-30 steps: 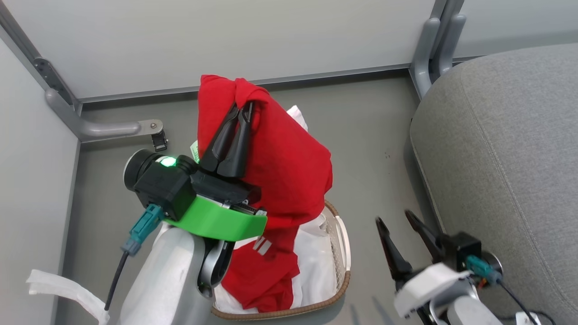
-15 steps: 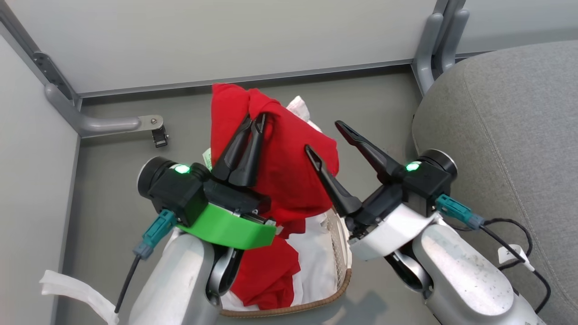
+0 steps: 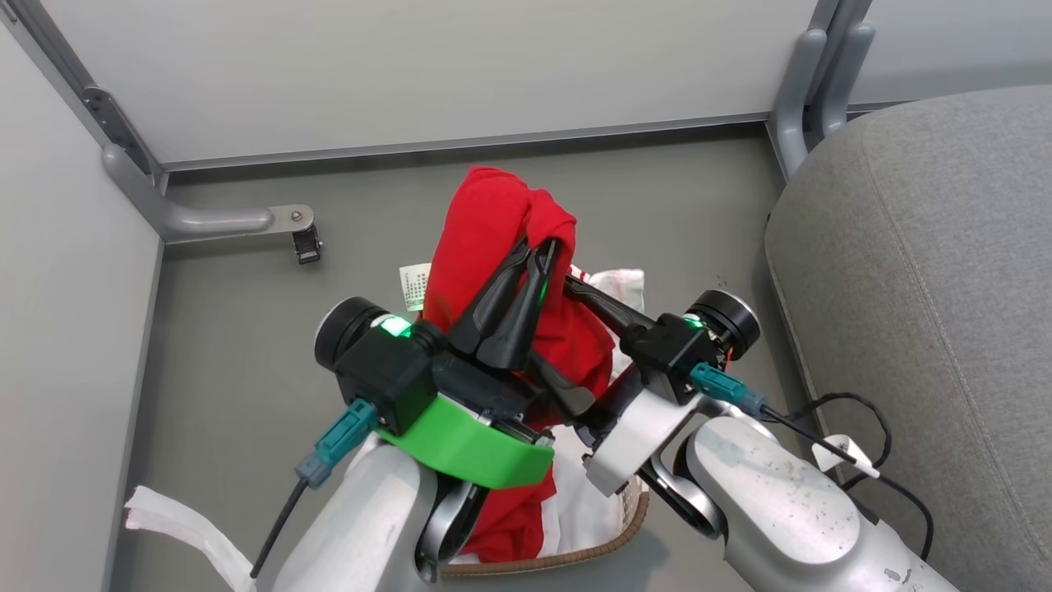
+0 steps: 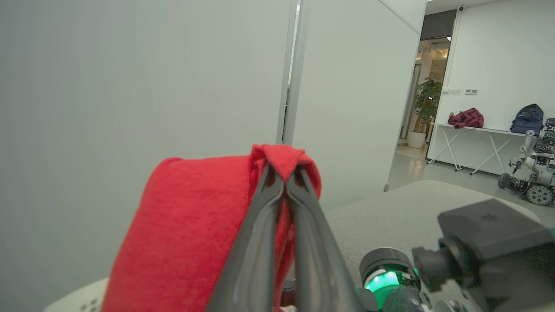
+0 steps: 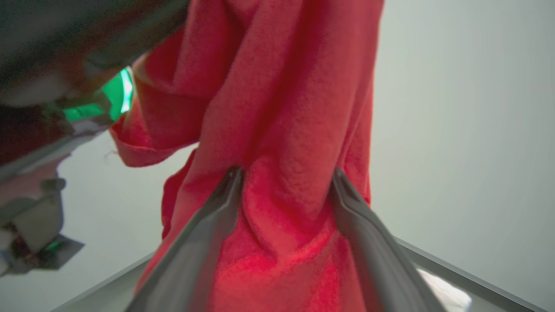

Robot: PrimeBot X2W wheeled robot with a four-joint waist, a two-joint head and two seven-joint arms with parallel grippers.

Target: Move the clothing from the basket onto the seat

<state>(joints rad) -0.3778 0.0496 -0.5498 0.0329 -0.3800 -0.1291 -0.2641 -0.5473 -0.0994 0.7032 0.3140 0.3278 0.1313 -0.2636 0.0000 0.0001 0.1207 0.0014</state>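
A red garment [image 3: 485, 238] hangs bunched from my left gripper [image 3: 540, 248], which is shut on a fold at its top, above the basket [image 3: 575, 556]. The left wrist view has the same pinched fold at the left gripper [image 4: 284, 173]. My right gripper [image 3: 557, 325] reaches in from the right, open, one finger on each side of the hanging cloth. In the right wrist view the right gripper [image 5: 285, 175] has the red garment [image 5: 282, 108] bulging between its spread fingers. More red fabric [image 3: 509, 518] lies in the basket on the white liner [image 3: 579, 506]. The grey seat [image 3: 920, 288] is at the right.
Grey partition walls close the back and left, with metal feet [image 3: 214, 220] and posts [image 3: 809, 90] on the grey floor. A white cloth strip [image 3: 177, 526] lies at lower left. A black cable [image 3: 855, 436] trails off my right wrist. Another robot [image 4: 535, 162] stands far off.
My right gripper has swung up and left from beside the seat until its open fingers straddle the hanging garment. The left gripper still holds the cloth. The head camera shifted a little.
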